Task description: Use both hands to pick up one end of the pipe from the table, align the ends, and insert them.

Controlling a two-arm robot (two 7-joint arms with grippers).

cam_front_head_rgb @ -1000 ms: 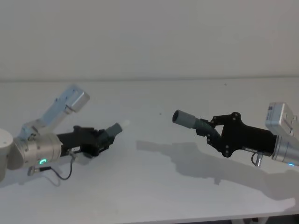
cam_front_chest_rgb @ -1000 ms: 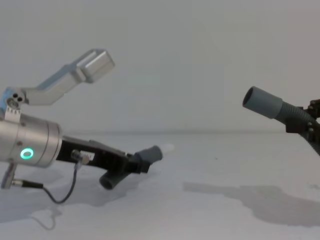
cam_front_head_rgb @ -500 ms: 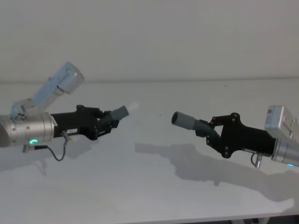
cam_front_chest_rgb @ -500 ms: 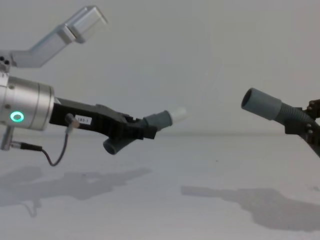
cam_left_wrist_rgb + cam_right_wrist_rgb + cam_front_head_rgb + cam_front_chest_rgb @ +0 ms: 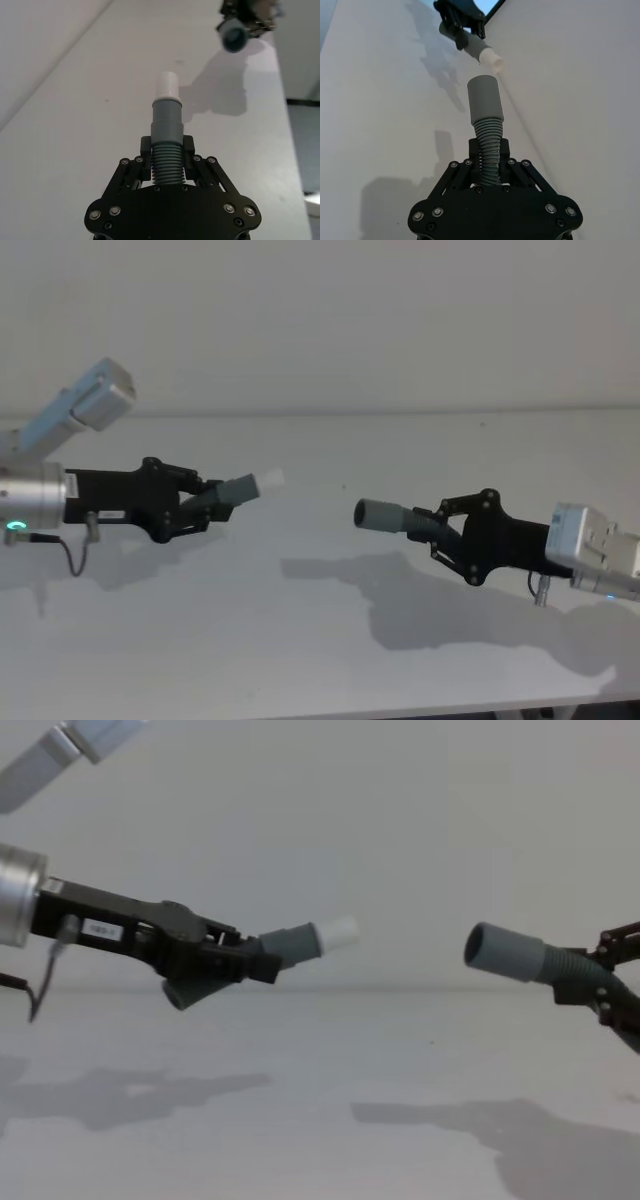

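Both pipe pieces hang above the white table. My left gripper is shut on the ribbed part of one piece. Its grey cuff ends in a white tip that points toward the right arm. My right gripper is shut on the ribs of the other piece. That piece's grey cuff turns its hollow mouth toward the white tip. A gap separates the two ends, and the mouth sits slightly lower.
A thin black cable loops under the left wrist. Shadows of both arms fall on the table. A pale blank wall stands behind the table's far edge.
The left gripper has lifted its piece off the table and levelled it, with the arm drawn back to the left. The right gripper has carried its piece a little leftward and lower.
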